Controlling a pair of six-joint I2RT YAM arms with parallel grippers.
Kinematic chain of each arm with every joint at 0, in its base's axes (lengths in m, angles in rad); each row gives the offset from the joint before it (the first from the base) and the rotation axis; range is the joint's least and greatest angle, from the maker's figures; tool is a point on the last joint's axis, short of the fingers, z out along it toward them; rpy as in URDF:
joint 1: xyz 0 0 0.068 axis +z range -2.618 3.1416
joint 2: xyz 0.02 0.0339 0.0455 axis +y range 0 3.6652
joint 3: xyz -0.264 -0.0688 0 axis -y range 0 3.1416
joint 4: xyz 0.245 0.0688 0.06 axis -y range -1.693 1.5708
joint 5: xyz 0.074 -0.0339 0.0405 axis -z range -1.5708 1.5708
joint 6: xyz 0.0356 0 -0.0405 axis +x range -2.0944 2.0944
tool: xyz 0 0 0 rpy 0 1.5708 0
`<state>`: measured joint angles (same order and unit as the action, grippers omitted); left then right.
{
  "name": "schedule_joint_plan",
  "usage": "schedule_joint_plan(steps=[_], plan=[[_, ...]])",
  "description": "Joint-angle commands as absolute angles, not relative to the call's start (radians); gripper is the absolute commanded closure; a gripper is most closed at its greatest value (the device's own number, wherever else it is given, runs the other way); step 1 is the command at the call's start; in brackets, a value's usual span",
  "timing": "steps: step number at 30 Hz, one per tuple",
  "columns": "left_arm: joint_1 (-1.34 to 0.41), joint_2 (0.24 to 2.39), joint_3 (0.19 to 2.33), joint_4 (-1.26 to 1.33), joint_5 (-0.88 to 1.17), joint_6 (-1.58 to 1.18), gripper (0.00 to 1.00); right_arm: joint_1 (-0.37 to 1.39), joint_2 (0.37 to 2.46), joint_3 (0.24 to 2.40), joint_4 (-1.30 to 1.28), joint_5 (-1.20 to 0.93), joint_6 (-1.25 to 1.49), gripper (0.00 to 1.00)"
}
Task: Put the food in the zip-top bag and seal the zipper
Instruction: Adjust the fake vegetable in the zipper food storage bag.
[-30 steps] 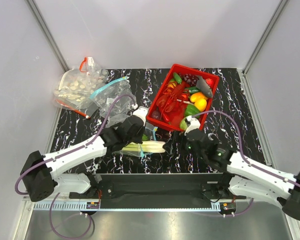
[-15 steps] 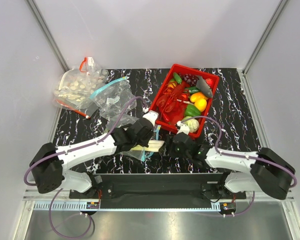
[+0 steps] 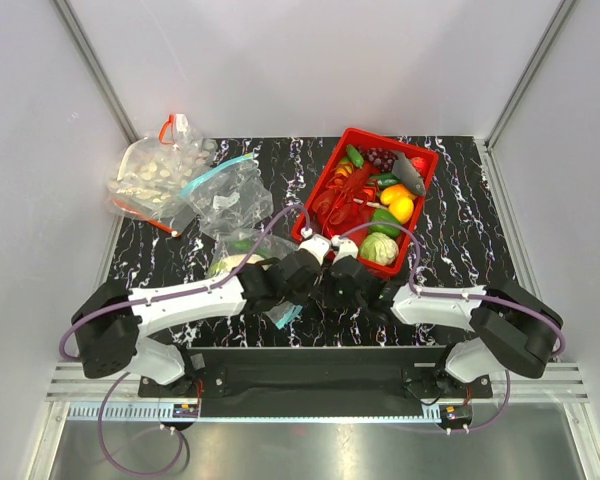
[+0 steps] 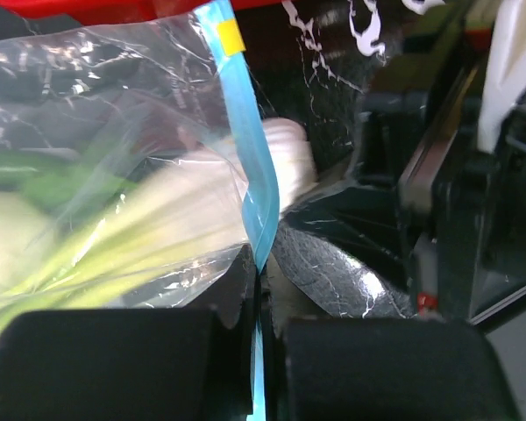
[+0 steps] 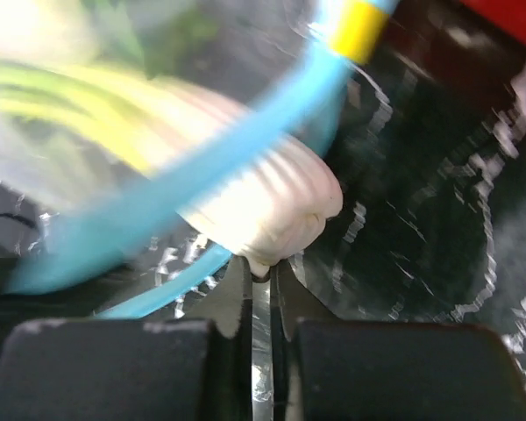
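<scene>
Both arms are meeting at the near middle of the surface (image 3: 460,230), just in front of the red basket (image 3: 395,141), and the work is sitting at the changeover from loading to sealing. The zip-top bag (image 4: 114,105) is lying flat there under the left arm, with the leek (image 4: 285,158) showing pale and green through the crinkled plastic. The left tool (image 4: 261,276) is clenching the zipper (image 4: 245,149): the blue strip is running down from its yellow end tab (image 4: 231,37) and passing straight between the two dark pads. The right tool (image 5: 263,276) is closed tight as well, its tips sitting just under the leek's ribbed white end. A thin pale sliver is showing between the pads, but whether that is bag film or nothing at all is not clear from the wrist view. In both wrist views the white end appears to be crossing the line of the zipper rather than lying wholly behind it, so the mouth is probably not ready to close yet. The next move is likely calling for that end to be nudged deeper into the bag, or for the mouth to be drawn out past it. After that, the strip needs pinching and running along its length while the other tool is anchoring the bag.
</scene>
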<state>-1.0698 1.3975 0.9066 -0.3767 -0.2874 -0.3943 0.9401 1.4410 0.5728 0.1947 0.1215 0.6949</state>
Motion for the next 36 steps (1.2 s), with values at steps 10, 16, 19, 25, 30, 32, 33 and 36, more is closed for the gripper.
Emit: schedule_joint_plan(steps=[10, 16, 19, 25, 30, 32, 33, 36], plan=[[-1.091, 1.375, 0.914, -0.331, -0.233, -0.385, 1.0, 0.98, 1.41, 0.658, 0.287, 0.155, 0.472, 1.0], [-1.091, 1.341, 0.822, -0.273, -0.173, -0.356, 1.0, 0.974, 1.485, 0.66, 0.354, 0.137, 0.468, 1.0], [-1.091, 1.318, 0.772, -0.221, -0.117, -0.344, 1.0, 0.957, 1.529, 0.64, 0.438, 0.088, 0.5, 1.0], [-1.091, 1.307, 0.742, -0.199, -0.08, -0.331, 1.0, 0.936, 1.582, 0.609, 0.573, 0.009, 0.568, 1.0], [-1.085, 1.307, 0.755, -0.276, -0.213, -0.362, 0.79, 0.936, 1.556, 0.594, 0.543, 0.014, 0.584, 1.0], [-1.071, 1.281, 0.762, -0.297, -0.225, -0.368, 0.66, 0.937, 1.526, 0.58, 0.535, 0.018, 0.594, 1.0], [-1.065, 1.27, 0.767, -0.302, -0.227, -0.37, 0.45, 0.937, 1.517, 0.574, 0.529, 0.02, 0.595, 1.0], [-1.043, 1.217, 0.798, -0.34, -0.222, -0.377, 0.23, 0.937, 1.491, 0.572, 0.491, 0.018, 0.583, 1.0]])
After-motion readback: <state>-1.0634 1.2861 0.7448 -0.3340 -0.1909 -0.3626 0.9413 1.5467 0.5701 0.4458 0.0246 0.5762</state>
